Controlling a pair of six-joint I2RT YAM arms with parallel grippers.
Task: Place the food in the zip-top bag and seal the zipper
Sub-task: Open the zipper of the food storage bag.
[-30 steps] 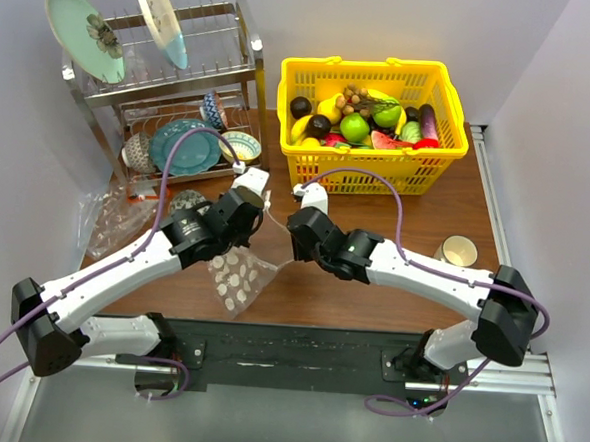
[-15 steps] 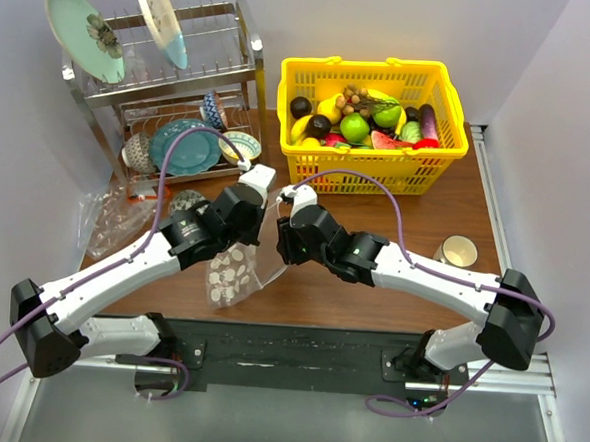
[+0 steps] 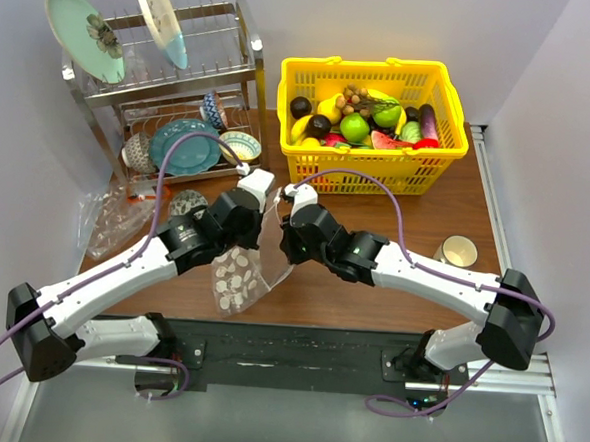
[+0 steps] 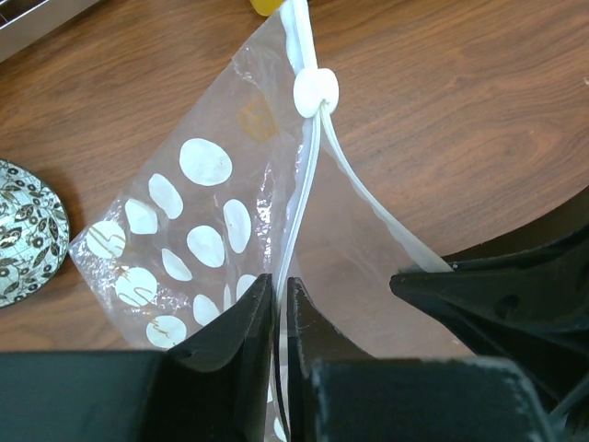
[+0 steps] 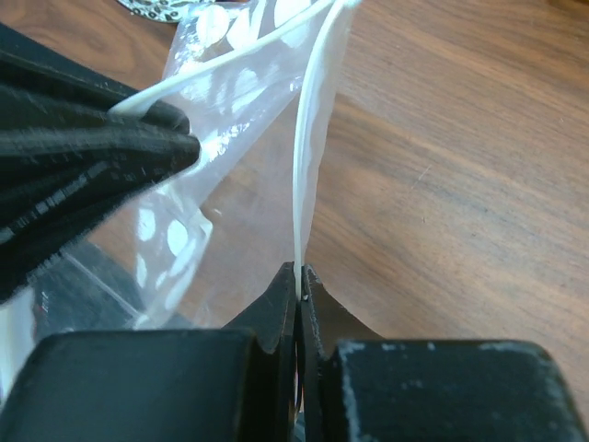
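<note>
A clear bag with white dots (image 3: 233, 277) hangs between my two grippers, its lower part on the wooden table. It has a white zipper strip (image 4: 308, 166) with a white slider (image 4: 315, 89). My left gripper (image 3: 262, 217) is shut on one side of the strip, as the left wrist view (image 4: 281, 287) shows. My right gripper (image 3: 285, 242) is shut on the other side (image 5: 301, 273), so the mouth gapes a little. The food lies in the yellow basket (image 3: 378, 172): green apples (image 3: 355, 128), a tan ball cluster (image 3: 355, 93) and red fruit (image 3: 427, 144).
A dish rack (image 3: 173, 83) with plates and bowls stands at the back left. Crumpled clear plastic (image 3: 110, 220) lies in front of it. A patterned dish (image 4: 23, 230) sits near the bag. A small cup (image 3: 459, 251) stands at the right.
My right gripper has moved left toward the left gripper. The dotted bag still hangs between them, much as before.
</note>
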